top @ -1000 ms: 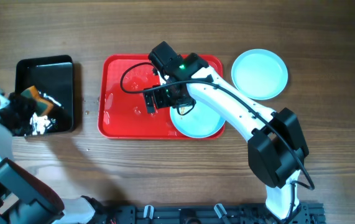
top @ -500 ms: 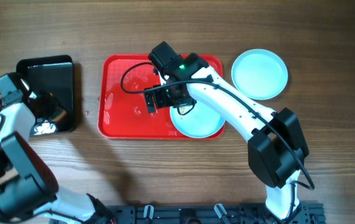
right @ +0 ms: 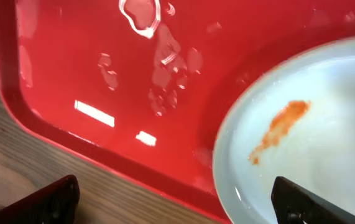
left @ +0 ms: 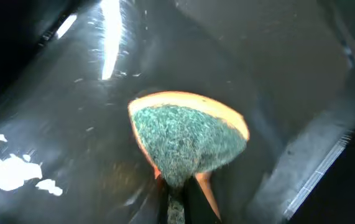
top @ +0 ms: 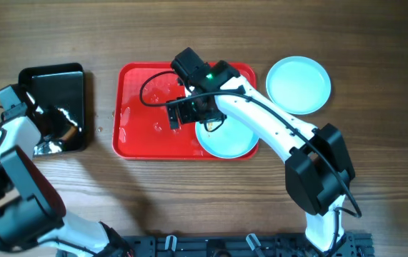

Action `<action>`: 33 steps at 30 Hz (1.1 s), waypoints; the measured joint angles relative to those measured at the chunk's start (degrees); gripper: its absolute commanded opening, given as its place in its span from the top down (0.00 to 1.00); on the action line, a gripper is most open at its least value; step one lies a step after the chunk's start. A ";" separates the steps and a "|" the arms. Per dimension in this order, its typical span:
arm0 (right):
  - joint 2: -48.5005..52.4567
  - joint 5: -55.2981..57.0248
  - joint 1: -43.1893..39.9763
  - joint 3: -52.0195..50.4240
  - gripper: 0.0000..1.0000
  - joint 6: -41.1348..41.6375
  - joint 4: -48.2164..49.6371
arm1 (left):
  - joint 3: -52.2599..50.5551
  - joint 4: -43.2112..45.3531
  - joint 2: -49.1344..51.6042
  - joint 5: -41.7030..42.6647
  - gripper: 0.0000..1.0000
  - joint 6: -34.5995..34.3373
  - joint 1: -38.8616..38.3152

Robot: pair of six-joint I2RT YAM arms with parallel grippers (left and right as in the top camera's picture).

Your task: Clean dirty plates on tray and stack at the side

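Note:
The red tray (top: 139,135) lies mid-table, wet with droplets. One pale plate (top: 229,143) sits in its lower right corner, partly under my right arm; the right wrist view shows the plate (right: 314,143) with an orange smear (right: 280,127). Another pale plate (top: 298,84) lies on the table right of the tray; I cannot tell if it is a stack. My right gripper (top: 181,114) hovers open and empty over the tray, and its fingers (right: 177,208) straddle the tray's rim and the plate's edge. My left gripper (top: 55,127) is shut on a green-and-orange sponge (left: 186,140) in the black tray.
The glossy black tray (top: 53,78) stands at the far left, wet inside (left: 258,62). Crumpled foil-like glints (top: 46,146) lie at its lower edge. Bare wooden table surrounds both trays.
My left arm moved down over the black tray and now holds the sponge lower in it. The right arm and plates have not moved.

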 measured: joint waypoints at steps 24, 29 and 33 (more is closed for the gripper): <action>-7.52 14.01 -9.77 -6.75 0.01 2.60 -16.22 | -0.42 -5.46 -15.91 8.17 0.96 -7.72 0.00; -7.52 17.59 -10.86 -9.99 0.26 4.02 -15.04 | -0.42 -5.79 -15.91 8.17 0.96 -7.74 0.00; -7.52 18.47 -13.44 -10.56 0.27 4.22 -14.10 | -0.42 -5.97 -15.91 8.17 0.96 -7.74 0.00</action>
